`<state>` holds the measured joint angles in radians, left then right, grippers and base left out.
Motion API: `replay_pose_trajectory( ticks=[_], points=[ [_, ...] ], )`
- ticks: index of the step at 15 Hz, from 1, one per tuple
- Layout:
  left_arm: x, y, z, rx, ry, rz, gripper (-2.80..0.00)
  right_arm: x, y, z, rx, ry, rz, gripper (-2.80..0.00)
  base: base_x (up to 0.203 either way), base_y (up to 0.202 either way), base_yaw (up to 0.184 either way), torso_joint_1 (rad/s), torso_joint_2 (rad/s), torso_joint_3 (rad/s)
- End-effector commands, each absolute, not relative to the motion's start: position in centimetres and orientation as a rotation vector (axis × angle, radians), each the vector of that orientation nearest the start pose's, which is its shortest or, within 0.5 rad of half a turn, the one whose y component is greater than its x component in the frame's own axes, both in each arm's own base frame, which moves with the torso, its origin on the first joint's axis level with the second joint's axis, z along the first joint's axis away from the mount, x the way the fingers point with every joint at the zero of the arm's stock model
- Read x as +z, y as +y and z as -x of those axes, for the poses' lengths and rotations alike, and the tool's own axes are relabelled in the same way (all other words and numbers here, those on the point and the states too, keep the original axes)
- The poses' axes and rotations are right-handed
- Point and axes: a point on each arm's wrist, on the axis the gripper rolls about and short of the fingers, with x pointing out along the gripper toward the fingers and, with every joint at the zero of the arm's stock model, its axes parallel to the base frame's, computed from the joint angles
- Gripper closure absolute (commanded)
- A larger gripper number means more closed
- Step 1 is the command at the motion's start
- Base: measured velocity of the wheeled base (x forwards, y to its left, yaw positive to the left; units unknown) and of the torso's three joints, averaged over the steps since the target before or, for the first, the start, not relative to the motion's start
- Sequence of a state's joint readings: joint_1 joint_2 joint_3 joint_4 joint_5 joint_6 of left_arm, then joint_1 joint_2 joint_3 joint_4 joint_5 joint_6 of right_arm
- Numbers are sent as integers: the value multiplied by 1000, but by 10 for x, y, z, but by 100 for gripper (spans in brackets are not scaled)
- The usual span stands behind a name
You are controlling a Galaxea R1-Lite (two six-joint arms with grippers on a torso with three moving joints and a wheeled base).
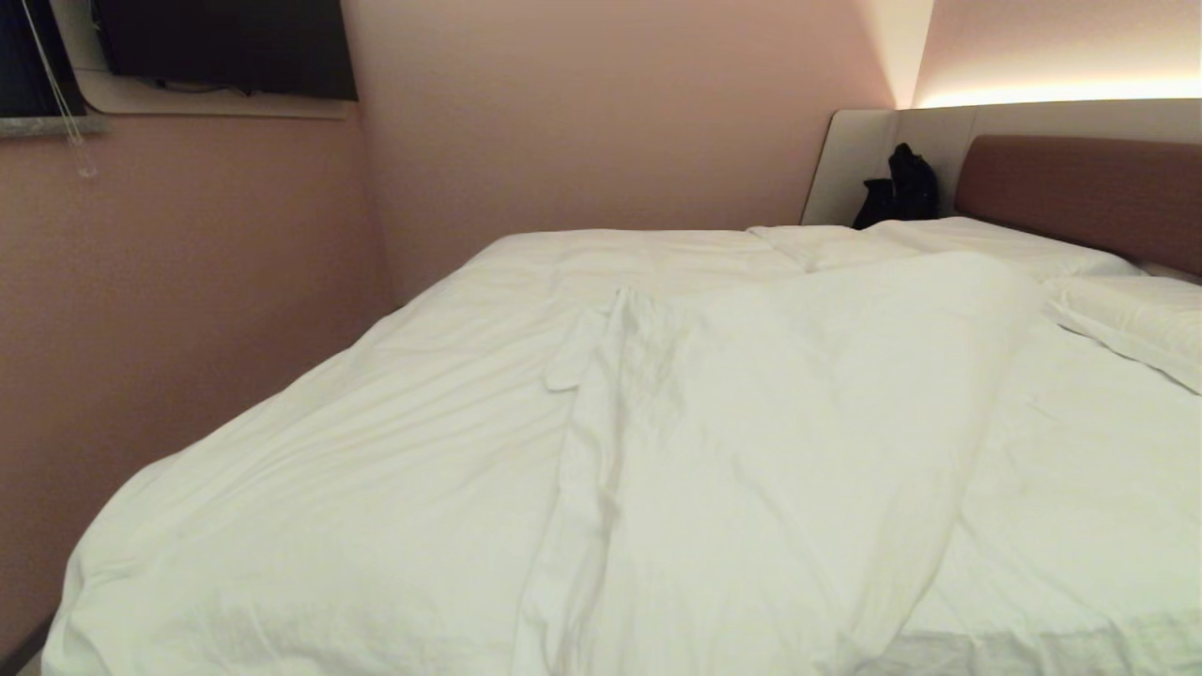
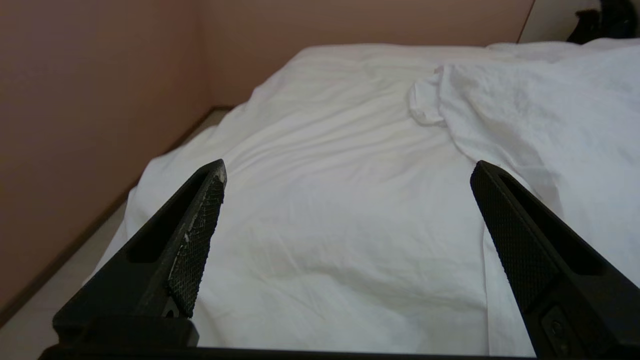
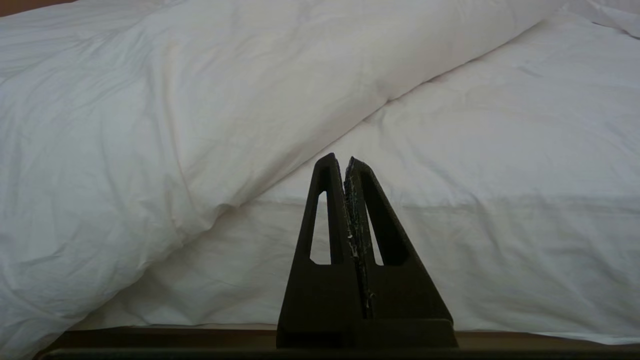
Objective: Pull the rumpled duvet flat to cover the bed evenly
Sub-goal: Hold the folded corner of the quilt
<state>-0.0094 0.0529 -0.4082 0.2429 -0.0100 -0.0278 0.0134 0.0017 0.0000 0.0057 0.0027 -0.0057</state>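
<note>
puffy white duvet folded back, wrinkled; left end effector spread wide, right end effector pinched together.

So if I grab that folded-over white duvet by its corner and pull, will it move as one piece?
Probably not: the puffy white duvet lies in soft wrinkles, so it looks floppy and should stretch out first. Its doubled-over bulk may drag. The open left end effector suits pinching a fold.

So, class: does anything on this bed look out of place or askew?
Yes. The duvet is folded back over itself in a thick diagonal band down the middle of the bed, its loose corner flopped near the centre, so it does not lie flat.
</note>
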Motion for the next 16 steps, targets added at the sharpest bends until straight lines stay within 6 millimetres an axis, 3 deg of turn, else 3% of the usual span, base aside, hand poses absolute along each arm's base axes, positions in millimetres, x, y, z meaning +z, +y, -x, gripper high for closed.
replay_pose_trajectory(
  ticks=[1, 6, 13, 16],
  points=[
    [146, 0, 61, -27, -151, 20, -280, 75, 0, 23, 17, 8, 6, 0, 0, 0, 0, 0, 0, 0],
    [118, 0, 37, -20, -181, -19, -280, 75, 0, 23, 17, 8, 6, 0, 0, 0, 0, 0, 0, 0],
    [85, 0, 24, -10, -88, -40, -280, 75, 0, 23, 17, 8, 6, 0, 0, 0, 0, 0, 0, 0],
    [82, 0, 23, -9, -66, -37, -280, 75, 0, 23, 17, 8, 8, 0, 0, 0, 0, 0, 0, 0]
  ],
)
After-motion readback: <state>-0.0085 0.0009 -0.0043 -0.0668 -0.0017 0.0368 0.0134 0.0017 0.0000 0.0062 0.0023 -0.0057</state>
